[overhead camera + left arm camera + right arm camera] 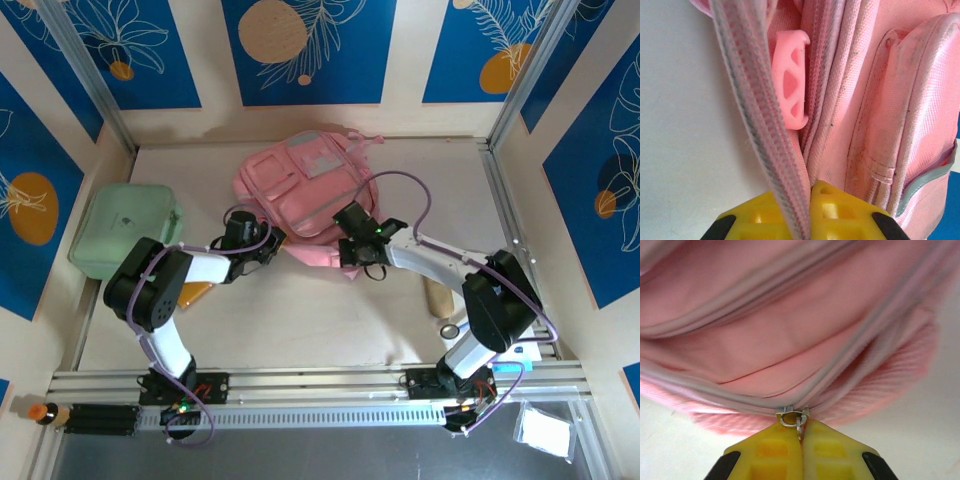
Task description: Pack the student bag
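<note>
Left wrist: L end effector point(810, 194) pinches student bag point(890, 100) zip tape point(757, 115); right wrist: R end effector point(801, 436) clamps zip pull point(799, 423).

Pale table point(320, 320) carries student bag point(305, 195), mint-green case point(125, 230) at left

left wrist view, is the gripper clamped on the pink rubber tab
No, the left gripper is shut on a zipper-edged strip of the student bag, and the pink rubber tab sits apart from it.
</note>
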Controlling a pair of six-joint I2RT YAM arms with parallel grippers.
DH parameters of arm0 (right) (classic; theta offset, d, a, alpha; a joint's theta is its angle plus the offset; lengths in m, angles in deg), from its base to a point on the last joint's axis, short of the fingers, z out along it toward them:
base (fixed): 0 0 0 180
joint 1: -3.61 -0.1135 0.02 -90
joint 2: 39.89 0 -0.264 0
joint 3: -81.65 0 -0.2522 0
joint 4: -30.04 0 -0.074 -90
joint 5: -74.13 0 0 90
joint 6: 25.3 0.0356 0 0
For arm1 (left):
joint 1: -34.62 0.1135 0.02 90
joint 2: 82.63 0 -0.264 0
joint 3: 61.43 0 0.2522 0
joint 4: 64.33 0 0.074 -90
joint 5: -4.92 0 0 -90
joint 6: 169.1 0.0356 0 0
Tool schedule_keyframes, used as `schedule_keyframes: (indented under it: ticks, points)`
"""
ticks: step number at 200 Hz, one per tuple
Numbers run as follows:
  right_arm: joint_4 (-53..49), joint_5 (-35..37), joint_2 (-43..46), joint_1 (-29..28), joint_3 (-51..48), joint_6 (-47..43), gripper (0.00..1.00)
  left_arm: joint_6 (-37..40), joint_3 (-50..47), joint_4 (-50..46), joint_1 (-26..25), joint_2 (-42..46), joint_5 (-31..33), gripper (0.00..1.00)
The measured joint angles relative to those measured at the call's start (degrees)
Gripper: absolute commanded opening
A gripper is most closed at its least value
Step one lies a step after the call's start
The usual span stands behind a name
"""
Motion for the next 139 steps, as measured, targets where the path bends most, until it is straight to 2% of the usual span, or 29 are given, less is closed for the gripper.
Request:
schedule_keyframes:
  ticks: [30,71,82,98,109,139]
  points:
    - [-0.8,-0.3,0.0,3.6,0.0,0.5,0.00,0.2,0.4,-0.6,-0.1,0.0,-0.2,0.11]
    - [-0.3,-3.3,0.0,2.7,0.0,-0.9,0.00,5.7,5.8,-9.6,0.3,-0.5,-0.3,0.13]
    - [0.3,-4.7,0.0,1.9,0.0,-1.7,0.00,8.1,8.7,-13.5,1.0,-1.1,-0.2,0.20]
    - [1.8,-7.5,-0.3,0.0,0.0,-2.4,0.00,11.6,12.0,-17.8,2.7,-1.6,-0.2,0.37]
    - [3.2,-9.9,-0.8,-1.1,0.0,-2.8,0.00,13.4,13.5,-20.0,4.3,-1.6,0.0,0.46]
    - [6.5,-16.0,-4.5,-4.1,1.7,-3.1,0.00,18.6,14.9,-26.7,8.7,0.3,1.7,0.62]
